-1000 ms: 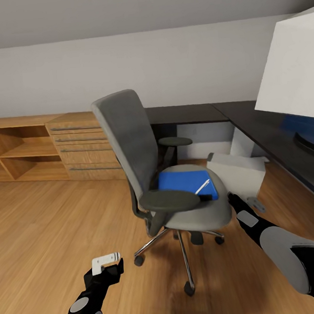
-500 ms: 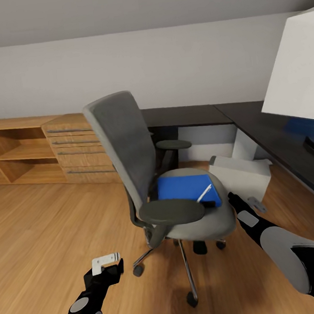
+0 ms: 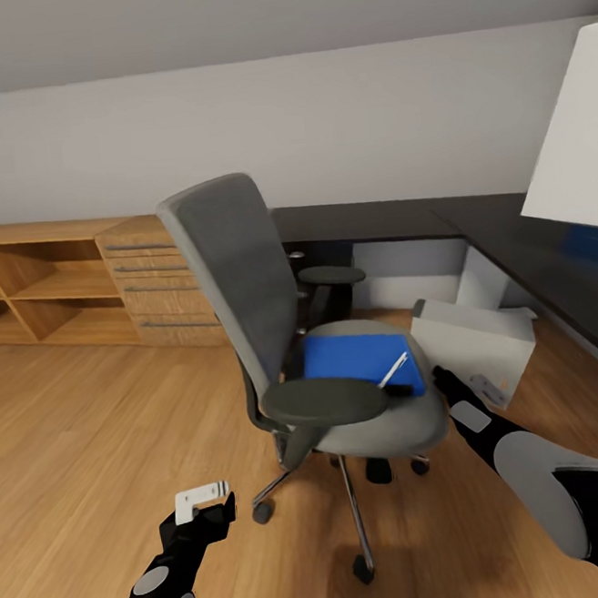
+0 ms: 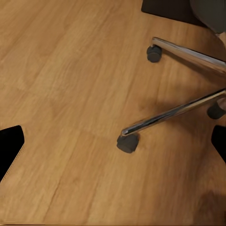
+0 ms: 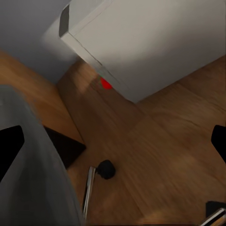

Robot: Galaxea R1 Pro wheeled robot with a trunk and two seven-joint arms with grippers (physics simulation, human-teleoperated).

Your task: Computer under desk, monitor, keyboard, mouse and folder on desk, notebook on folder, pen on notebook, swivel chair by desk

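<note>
Blue folder (image 3: 362, 361) with pen (image 3: 393, 369) on swivel chair (image 3: 346, 404) seat, just beside right gripper (image 3: 442, 378), jaws spread; left gripper (image 3: 209, 507) also released.

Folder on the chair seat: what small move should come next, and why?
Probably bring the right gripper up and over the seat's edge toward the folder. It hangs beside the chair, level with the seat and closest to the folder, its fingers spread in the right wrist view. The pen lies across the folder's corner, so approach gently.

Monitor (image 3: 572, 145) cut off at the head view's right edge; chair armrest (image 3: 325, 400) hides the folder's (image 3: 359, 355) near corner.
</note>
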